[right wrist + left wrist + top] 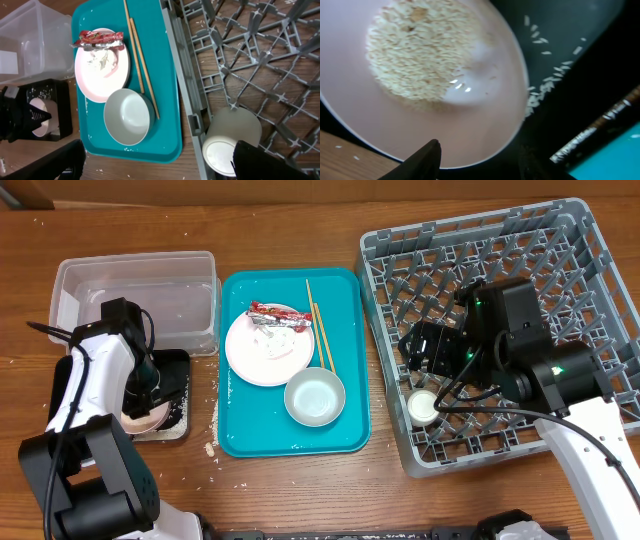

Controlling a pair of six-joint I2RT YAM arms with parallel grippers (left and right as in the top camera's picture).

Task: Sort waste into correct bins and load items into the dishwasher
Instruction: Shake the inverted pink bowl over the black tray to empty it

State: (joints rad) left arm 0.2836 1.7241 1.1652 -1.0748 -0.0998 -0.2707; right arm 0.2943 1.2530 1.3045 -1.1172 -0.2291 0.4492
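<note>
The small pink dish [445, 100] is found over the shallow black tray [560, 30] at the left of the table, tilted so that its patch of white rice [415, 50] can be shed into that bin; a few grains are already scattered on the black surface beside the rim. The dish's lower rim is flanked by the fingers of the left gripper [482, 152], but whether the rim is actually pinched cannot be told. The clear tub [140, 295] is set just behind the tray, presumably for the dry waste. On the teal tray [345, 310] in the middle, the whitish plate [265, 355] is seen with the red-and-white wrapper [278, 313] lying on it, the chopsticks [320, 330] beside it and the round bowl [314, 397] in front, none yet sorted. To the right, the tiny white cup [232, 137] is standing upside down among the pegs at the near edge of the grey dish rack [560, 240], and the right gripper [159, 150] is held above it with its fingers spread wide and nothing between them.
</note>
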